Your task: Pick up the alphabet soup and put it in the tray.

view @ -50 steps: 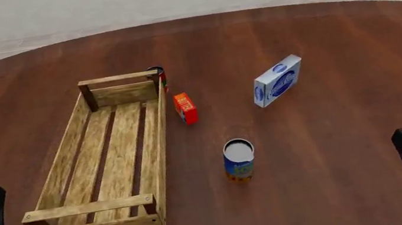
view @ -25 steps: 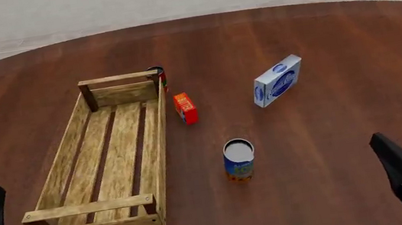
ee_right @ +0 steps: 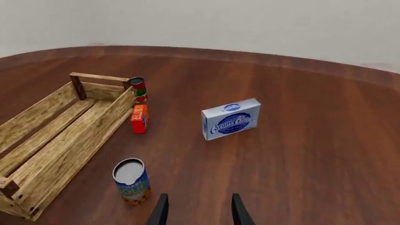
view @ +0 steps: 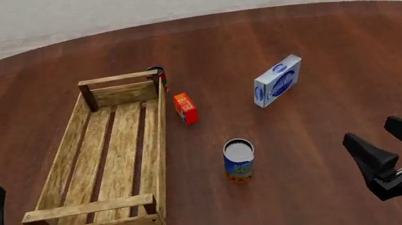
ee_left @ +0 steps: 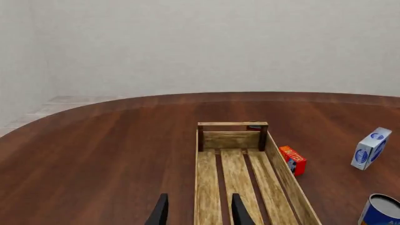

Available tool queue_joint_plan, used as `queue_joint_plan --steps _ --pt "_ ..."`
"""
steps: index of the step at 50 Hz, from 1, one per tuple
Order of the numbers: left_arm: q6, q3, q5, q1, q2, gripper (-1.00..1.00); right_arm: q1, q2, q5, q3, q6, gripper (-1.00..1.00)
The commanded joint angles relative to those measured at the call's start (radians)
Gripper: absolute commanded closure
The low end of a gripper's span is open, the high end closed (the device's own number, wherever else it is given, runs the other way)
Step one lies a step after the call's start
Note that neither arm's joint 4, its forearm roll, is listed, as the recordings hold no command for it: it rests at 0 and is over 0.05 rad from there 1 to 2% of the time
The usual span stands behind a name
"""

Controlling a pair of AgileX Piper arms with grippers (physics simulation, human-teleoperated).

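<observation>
The soup stands upright just beside the tray, at its 3 o'clock. Our right gripper hangs well apart at the soup's 4 o'clock, jaws wide and empty. If we close off-centre the can could tip — or skid into the tray wall. The left gripper is parted, idle.

On the round dark-wood desk, the long slatted light-wood tray lies left. The small blue-labelled alphabet soup can stands right of its near half; farther back sit a small red box and, rightward, a blue-and-white carton.
</observation>
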Motion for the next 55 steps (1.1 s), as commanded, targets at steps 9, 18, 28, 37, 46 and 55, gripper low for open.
queue_joint_plan --steps 9,18,28,37,46,55 --pt "0.000 0.000 0.000 0.000 0.000 -1.00 0.074 0.206 -0.163 0.000 0.006 -1.00" --pt "0.000 0.000 0.000 0.000 0.000 -1.00 0.092 0.277 -0.218 0.000 0.009 -1.00" --pt "0.000 0.000 0.000 0.000 0.000 -1.00 0.122 0.348 -0.274 0.000 0.011 -1.00" --pt "0.000 0.000 0.000 0.000 0.000 -1.00 0.144 0.519 -0.440 0.000 0.027 -1.00" --pt "0.000 0.000 0.000 0.000 0.000 -1.00 0.184 0.589 -0.502 0.000 0.030 -1.00" --pt "0.000 0.000 0.000 0.000 0.000 -1.00 0.238 0.678 -0.575 0.000 0.028 -1.00"
